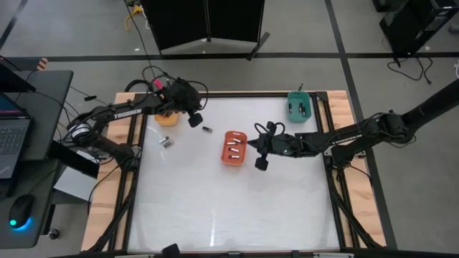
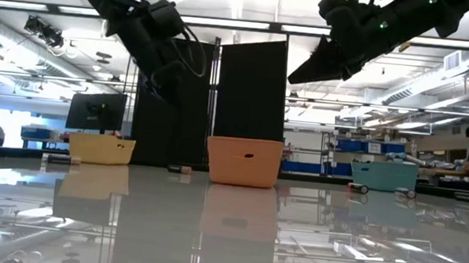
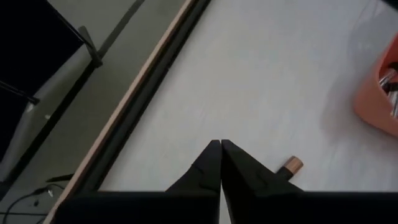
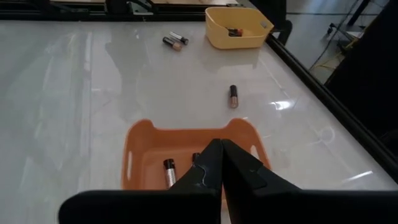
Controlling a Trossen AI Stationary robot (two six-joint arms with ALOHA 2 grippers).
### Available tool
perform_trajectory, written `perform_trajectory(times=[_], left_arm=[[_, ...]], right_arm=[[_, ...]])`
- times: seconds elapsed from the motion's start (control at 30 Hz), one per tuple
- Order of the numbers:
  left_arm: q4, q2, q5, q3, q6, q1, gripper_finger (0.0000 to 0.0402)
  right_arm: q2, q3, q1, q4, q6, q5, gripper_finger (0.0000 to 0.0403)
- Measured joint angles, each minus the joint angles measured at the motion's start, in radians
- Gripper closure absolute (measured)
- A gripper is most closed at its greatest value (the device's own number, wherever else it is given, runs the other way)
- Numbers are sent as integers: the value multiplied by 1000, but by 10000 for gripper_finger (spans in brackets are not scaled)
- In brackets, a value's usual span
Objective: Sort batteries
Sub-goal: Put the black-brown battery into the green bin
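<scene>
The left gripper [image 1: 195, 119] hangs above the worktop [image 1: 237, 208] near its far left corner, just beside the yellow tray [image 1: 166, 117], and its fingers [image 3: 208, 163] are pressed together with nothing between them; in the left wrist view a single battery [image 3: 290, 166] lies on the white surface just past the fingertips, not held. That cell [image 1: 206, 130] sits loose between the yellow tray and the orange tray [image 1: 234, 147], so the arm is probably poised over it for a pick, and the fingers would have to part first. The right gripper [image 1: 261, 163] hovers at the near right side of the orange tray, fingers [image 4: 211, 163] also closed and empty, which suggests it is placed to drop or has just nothing to carry. Three or so batteries [image 1: 233, 147] lie inside the orange tray, one shows in the yellow tray [image 4: 234, 32], and a few in the teal tray [image 1: 299, 106] at the far right corner. Two more batteries [image 1: 166, 141] lie side by side near the left edge, unsorted. The yellow tray's wall stands close to the left arm's path; otherwise little obstructs either loose group. A laptop [image 1: 13, 136] sits on a side desk off the left edge.
</scene>
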Motion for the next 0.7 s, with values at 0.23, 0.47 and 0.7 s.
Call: perform_trajectory(times=[0.23, 0.47, 0.7], left_arm=[[-3, 23, 48, 0, 39, 0, 340], [2, 27, 104, 0, 38, 0, 313], [-5, 90, 184, 13, 51, 1, 312]], right_arm=[[0, 0, 0, -1, 0, -28, 387], [0, 0, 0, -1, 0, -28, 390], [0, 0, 0, -1, -1, -28, 388]])
